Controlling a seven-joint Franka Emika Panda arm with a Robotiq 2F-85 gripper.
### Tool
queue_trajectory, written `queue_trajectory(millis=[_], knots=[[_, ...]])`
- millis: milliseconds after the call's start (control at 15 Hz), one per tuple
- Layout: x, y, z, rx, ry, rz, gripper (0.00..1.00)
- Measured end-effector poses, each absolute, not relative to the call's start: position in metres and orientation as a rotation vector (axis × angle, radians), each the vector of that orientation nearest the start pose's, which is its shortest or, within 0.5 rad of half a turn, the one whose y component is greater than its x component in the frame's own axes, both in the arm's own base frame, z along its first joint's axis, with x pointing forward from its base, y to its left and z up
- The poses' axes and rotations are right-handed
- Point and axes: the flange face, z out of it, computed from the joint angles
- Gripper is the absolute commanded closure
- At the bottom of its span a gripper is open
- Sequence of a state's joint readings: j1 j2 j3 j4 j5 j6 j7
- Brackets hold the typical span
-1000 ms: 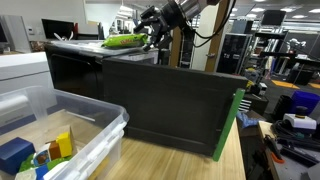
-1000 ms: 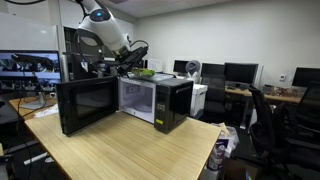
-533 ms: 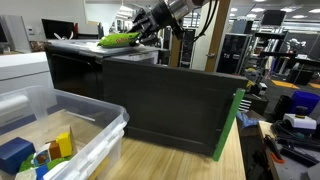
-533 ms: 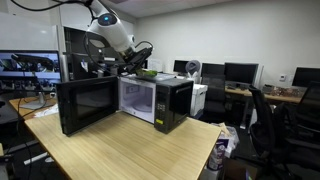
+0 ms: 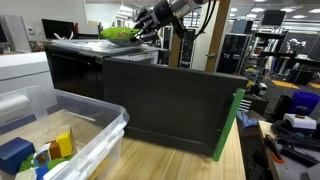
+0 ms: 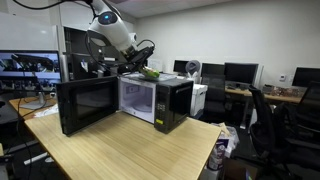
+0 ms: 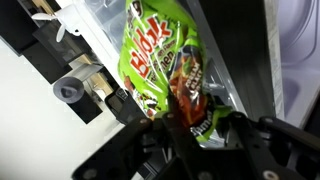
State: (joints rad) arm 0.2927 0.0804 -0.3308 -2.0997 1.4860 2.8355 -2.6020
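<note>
While the gripper pinches one end of the green snack bag, the bag still rests on the microwave top. Judgement: limp foil slips easily; firm pinch, slow level motion advised.

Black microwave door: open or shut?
Open. The black microwave door stands wide of the black microwave, baring its white cavity in an exterior view.

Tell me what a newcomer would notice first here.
The bright green snack bag lying on the microwave as the gripper closes on it. Then the microwave's door, swung wide open over the wooden table, and a clear bin of colourful toys on that table.
</note>
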Motion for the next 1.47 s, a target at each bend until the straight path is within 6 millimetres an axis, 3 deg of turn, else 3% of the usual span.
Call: queue_trajectory(millis=[400,733,933,1133,1467], knots=[[0.558,-0.090,0.458,-2.506,-1.664,-1.655,0.93],[0.527,-0.104,0.476,-2.505,-1.517,-1.747,0.93],[0.507,-0.111,0.468,-2.513,-1.473,-1.735,0.93],[0.481,-0.117,0.447,-2.519,-1.430,-1.685,0.93],[0.452,-0.127,0.441,-2.461,-1.427,-1.692,0.93]])
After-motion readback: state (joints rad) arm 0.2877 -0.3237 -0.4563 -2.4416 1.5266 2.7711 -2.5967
